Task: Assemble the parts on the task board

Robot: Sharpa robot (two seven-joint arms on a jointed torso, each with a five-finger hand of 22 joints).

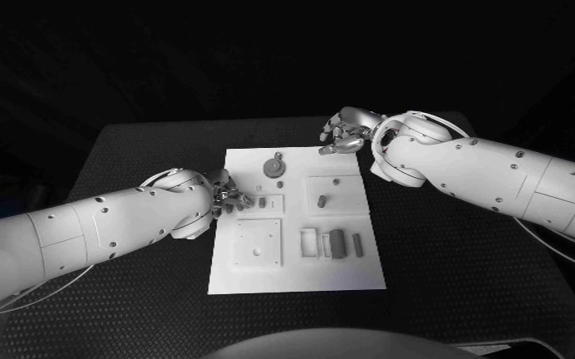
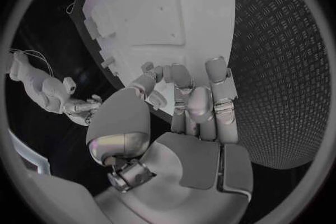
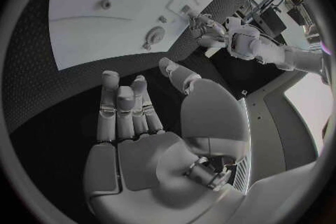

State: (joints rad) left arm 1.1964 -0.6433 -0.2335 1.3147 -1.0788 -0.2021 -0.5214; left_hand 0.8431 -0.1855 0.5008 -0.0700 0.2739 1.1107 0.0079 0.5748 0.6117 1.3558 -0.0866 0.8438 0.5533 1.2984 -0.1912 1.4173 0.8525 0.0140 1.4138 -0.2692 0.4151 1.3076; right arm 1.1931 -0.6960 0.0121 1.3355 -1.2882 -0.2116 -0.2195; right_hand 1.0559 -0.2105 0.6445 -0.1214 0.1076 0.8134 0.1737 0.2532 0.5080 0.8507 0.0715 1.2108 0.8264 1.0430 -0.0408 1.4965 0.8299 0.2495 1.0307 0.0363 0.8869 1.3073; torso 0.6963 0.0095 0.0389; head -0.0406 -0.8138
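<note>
**Both hands at the board's edges, neither holding a part**

Black textured worktop [image 1: 144,151] in a dark room, with the white task board [image 1: 297,280] lying in the middle of it. Nearest me on the board I see a square recessed plate [image 1: 258,243] and, beside it, a row of small upright grey parts [image 1: 339,243] in their slots.

Further out, my left hand [image 1: 225,195] sits at the board's left edge, its fingers [image 2: 217,81] curled over the rim, just beside a small block with a peg [image 1: 265,204]. I can see nothing between them in the left wrist view; they look closed.

Beyond that, a square pad with a short peg [image 1: 321,201] lies between the two hands, and a round disc part [image 1: 277,165] lies towards the far edge, near the right hand's fingertips.

Farthest out, my right hand [image 1: 347,135] hovers by the board's far right corner, over the worktop. Its fingers [image 3: 119,106] are partly curled, side by side, palm empty.
</note>
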